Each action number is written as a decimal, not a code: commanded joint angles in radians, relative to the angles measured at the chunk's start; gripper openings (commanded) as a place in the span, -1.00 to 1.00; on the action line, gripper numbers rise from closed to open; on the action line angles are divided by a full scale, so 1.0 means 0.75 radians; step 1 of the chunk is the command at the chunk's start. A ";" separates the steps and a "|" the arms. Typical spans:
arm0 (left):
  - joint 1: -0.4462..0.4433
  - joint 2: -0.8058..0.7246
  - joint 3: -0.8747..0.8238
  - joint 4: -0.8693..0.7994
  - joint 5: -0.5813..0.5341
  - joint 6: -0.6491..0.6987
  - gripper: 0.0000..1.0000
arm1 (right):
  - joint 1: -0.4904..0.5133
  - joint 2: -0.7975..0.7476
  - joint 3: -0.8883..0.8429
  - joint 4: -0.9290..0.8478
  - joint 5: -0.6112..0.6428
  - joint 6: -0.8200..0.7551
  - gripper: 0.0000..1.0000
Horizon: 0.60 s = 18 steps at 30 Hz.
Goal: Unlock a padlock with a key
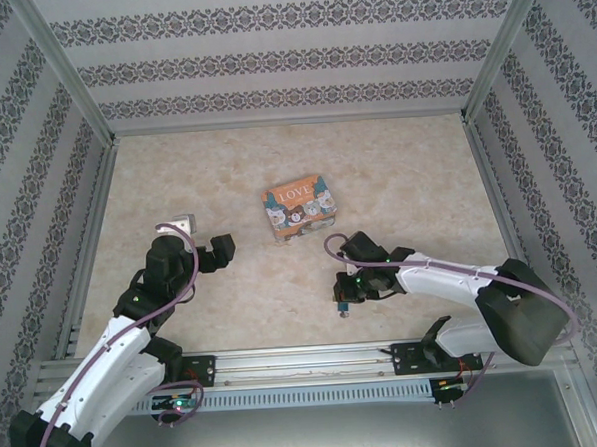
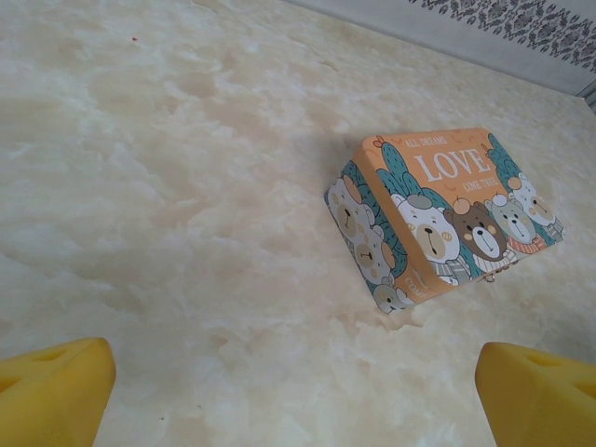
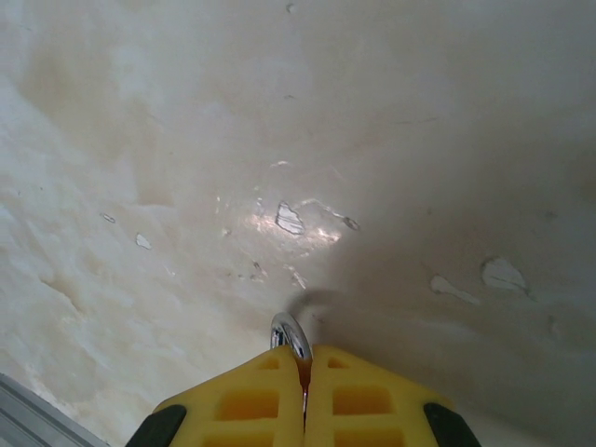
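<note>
Right claw (image 3: 304,361) is pressing fully closed, gripping padlock (image 3: 289,335) by silvery shackle loop. Loop is sticking out between yellow fingers (image 3: 251,400), close to counter (image 3: 279,140), near front edge. Left claw (image 2: 298,382) is standing wide open, holding nothing, facing orange LOVE box (image 2: 447,209).

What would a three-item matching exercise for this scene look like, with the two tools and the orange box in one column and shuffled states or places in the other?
Column one:
1. left tool
2. right tool
3. orange rectangular "LOVE" box with cartoon bears

Column two:
A. shut on a small silvery metal loop
B. lying on the marbled beige table, with nothing touching it
C. open, yellow pads far apart

Pairs: 1-C; 2-A; 3-B
</note>
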 commanded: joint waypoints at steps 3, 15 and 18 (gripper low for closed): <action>0.023 -0.001 0.020 0.027 -0.017 -0.001 0.99 | 0.015 0.044 0.009 -0.002 0.015 -0.023 -1.00; 0.022 -0.003 0.021 0.019 -0.014 -0.008 0.99 | 0.015 0.029 0.002 -0.013 0.033 -0.024 -0.85; 0.022 -0.003 0.022 0.017 -0.013 -0.009 0.99 | 0.015 0.019 0.000 -0.020 0.040 -0.024 -0.78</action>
